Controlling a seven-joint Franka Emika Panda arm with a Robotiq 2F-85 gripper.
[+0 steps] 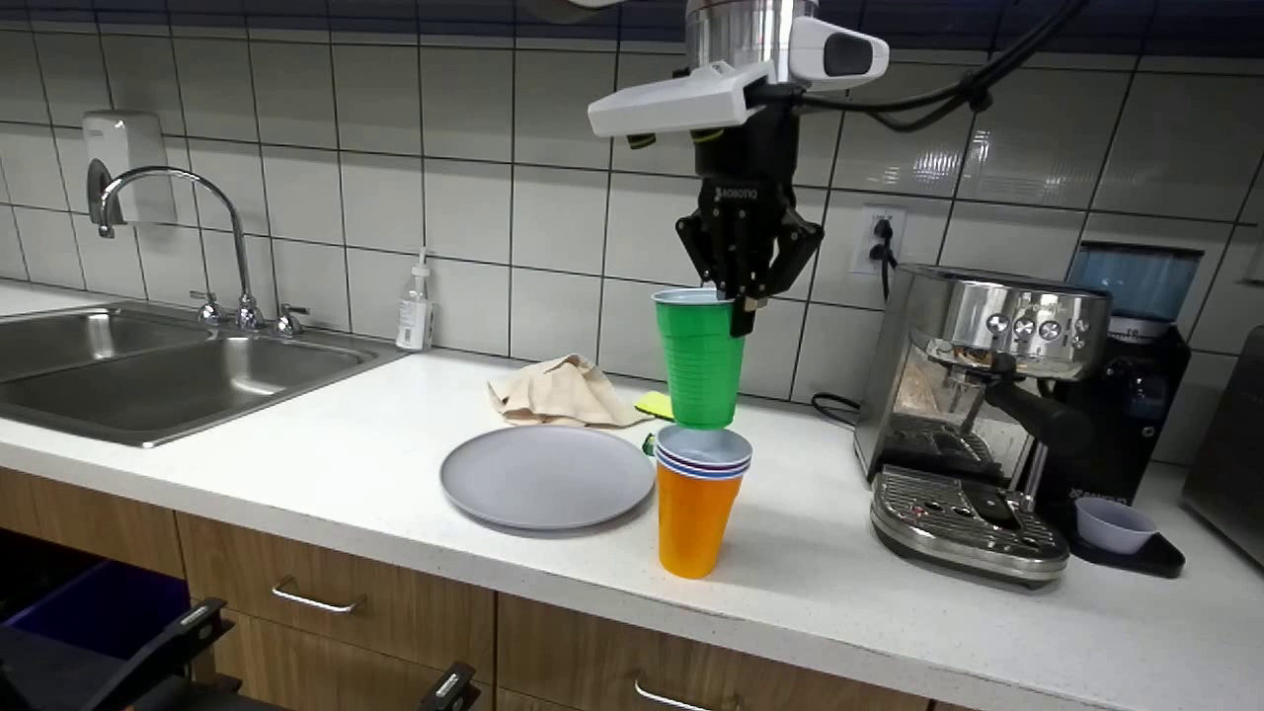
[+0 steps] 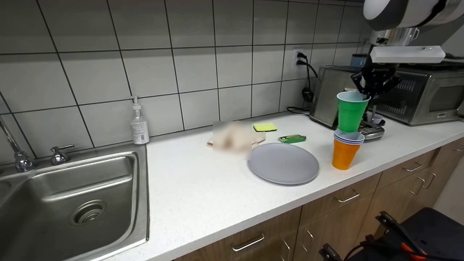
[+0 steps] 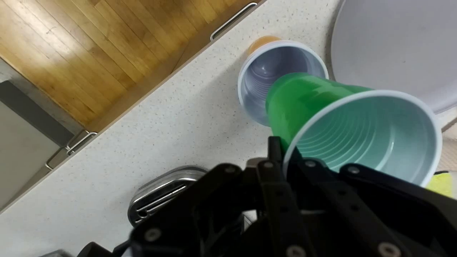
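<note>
My gripper [image 3: 285, 152] is shut on the rim of a green cup [image 3: 300, 107], with one finger outside the wall and one inside. The cup has a pale inside and hangs mouth up, slightly tilted. In both exterior views the green cup [image 1: 699, 365] [image 2: 351, 114] is over a stack of cups [image 1: 694, 523] [image 2: 344, 156], its base close to the stack's open mouth. Whether they touch I cannot tell. Orange on the outside, the stack stands upright on the counter and shows several nested rims. From the wrist, the green cup hides part of the stack's opening.
A grey plate [image 1: 548, 477] lies beside the stack. Behind it are a beige cloth [image 1: 563, 390], a yellow sponge [image 2: 265, 127] and a small green packet [image 2: 292, 138]. A coffee machine [image 1: 987, 326] stands on the stack's far side from the sink [image 2: 87, 203]. The counter edge runs close to the stack.
</note>
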